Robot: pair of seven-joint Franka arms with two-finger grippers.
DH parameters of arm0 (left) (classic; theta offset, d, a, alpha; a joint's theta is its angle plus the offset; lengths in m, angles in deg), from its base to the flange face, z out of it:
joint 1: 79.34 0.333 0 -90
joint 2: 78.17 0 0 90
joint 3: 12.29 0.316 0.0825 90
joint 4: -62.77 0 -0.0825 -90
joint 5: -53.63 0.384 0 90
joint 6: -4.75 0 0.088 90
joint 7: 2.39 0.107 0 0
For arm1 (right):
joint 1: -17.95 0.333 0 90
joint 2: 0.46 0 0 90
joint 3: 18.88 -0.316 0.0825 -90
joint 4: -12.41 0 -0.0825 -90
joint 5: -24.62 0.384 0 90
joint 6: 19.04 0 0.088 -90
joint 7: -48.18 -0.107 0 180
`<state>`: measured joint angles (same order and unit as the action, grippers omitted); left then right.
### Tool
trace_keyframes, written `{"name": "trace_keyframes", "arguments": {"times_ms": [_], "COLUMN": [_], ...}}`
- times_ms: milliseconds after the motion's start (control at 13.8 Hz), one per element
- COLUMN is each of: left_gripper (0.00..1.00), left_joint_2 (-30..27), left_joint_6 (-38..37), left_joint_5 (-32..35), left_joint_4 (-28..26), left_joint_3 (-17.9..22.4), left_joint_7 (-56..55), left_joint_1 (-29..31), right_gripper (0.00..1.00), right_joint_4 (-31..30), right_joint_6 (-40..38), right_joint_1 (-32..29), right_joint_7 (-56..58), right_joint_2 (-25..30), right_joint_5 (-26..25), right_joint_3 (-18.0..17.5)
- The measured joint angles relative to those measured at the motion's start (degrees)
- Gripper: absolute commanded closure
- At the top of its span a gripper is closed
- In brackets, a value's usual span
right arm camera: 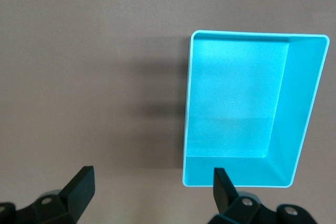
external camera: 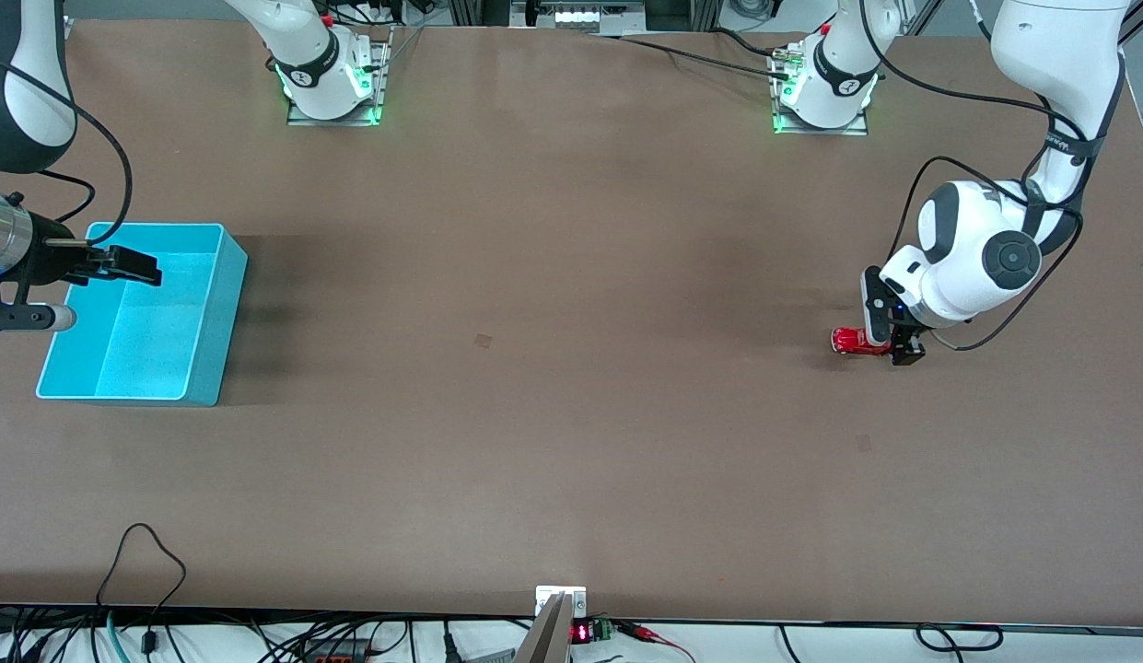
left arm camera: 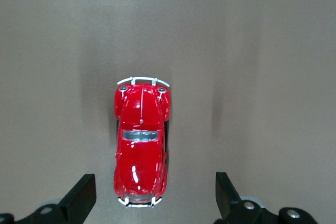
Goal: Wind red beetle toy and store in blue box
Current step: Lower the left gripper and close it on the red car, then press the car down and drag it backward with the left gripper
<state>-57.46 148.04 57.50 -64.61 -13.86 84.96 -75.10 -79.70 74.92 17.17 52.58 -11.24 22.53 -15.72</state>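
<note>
The small glossy red beetle-shaped toy car [external camera: 855, 341] sits on the brown surface [external camera: 553, 368] at the frame's right, between the left claw's [external camera: 889, 343] spread fingers, not gripped. Winding and storing both look undone. At the frame's left, the light blue plastic box [external camera: 216, 313] stands empty under the waiting, spread right claw [external camera: 134, 265].

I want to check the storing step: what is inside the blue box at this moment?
The blue box holds nothing visible: only its bare turquoise floor and walls. The right gripper, open, covers a small part in the front view. The red beetle toy stands on the table.
</note>
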Motion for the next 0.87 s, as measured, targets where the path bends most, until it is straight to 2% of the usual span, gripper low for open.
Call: {"name": "trace_keyframes", "arguments": {"times_ms": [363,436,872], "left_gripper": [0.13,0.23,0.41], "left_joint_2": [1.0,1.0,1.1], "left_joint_6": [0.8,1.0,1.7], "left_joint_5": [0.0,0.0,0.0], "left_joint_4": [0.0,0.0,0.0], "left_joint_3": [-0.6,-0.6,-0.6], "left_joint_7": [0.2,0.2,0.5], "left_joint_1": [0.0,0.0,0.0], "right_gripper": [0.0,0.0,0.0], "right_joint_4": [0.0,0.0,0.0], "right_joint_6": [-0.1,-0.1,-0.1], "right_joint_1": [0.0,0.0,0.1], "right_joint_7": [0.0,0.0,0.0], "right_joint_2": [0.0,0.0,0.0], "right_joint_5": [0.0,0.0,0.0], "right_joint_3": [0.0,0.0,-0.1]}}
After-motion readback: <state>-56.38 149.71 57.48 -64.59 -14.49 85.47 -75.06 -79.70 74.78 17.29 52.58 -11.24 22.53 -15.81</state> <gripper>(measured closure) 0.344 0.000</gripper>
